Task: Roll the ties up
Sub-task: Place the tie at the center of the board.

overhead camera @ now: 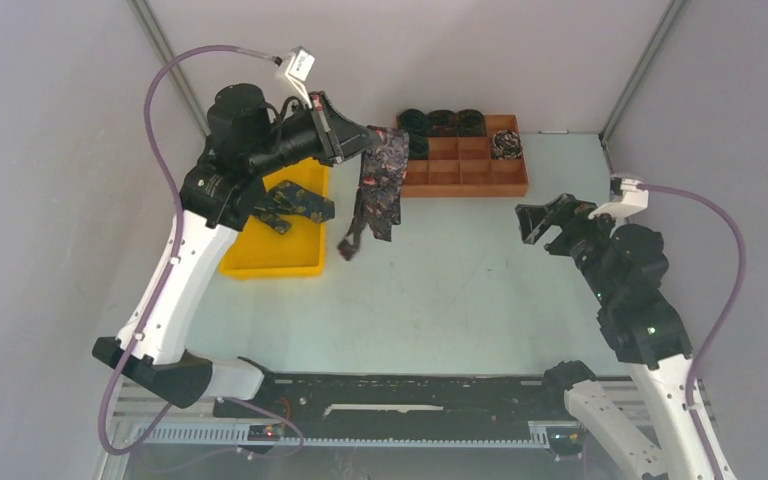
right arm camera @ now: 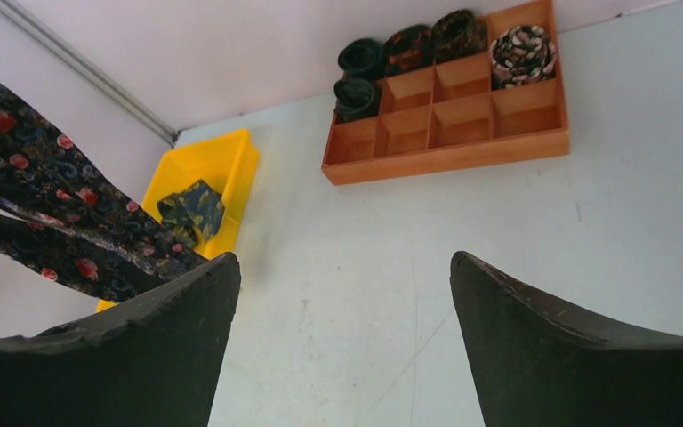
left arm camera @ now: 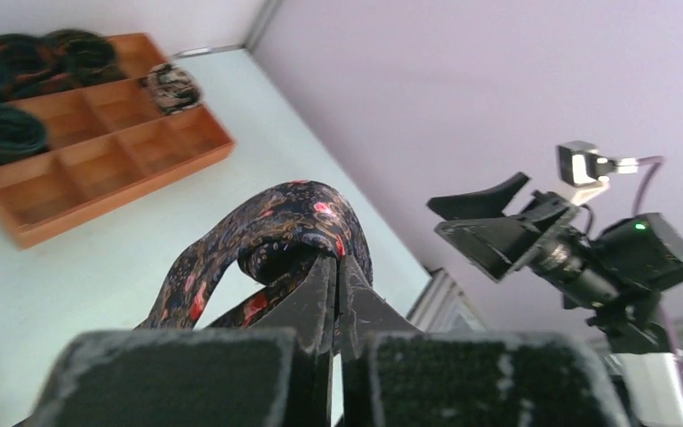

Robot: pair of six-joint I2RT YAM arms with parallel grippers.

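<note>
Pinching only a fold of the long dark red-flecked fabric necktie (overhead camera: 380, 185) at upper centre with the clamped left claw (left arm camera: 336, 267), leaving the right claw (overhead camera: 552, 222) gaping empty, risking slippage onto the pale tabletop (overhead camera: 460, 290).

Enclosure: plain pale grey walls (overhead camera: 520, 50) on three sides, joined at the rear corners by slim metal struts (overhead camera: 641, 65). Tabletop (overhead camera: 460, 290) pale greenish-white, matte, faintly scuffed. Lighting even and diffuse, shadows soft.
</note>
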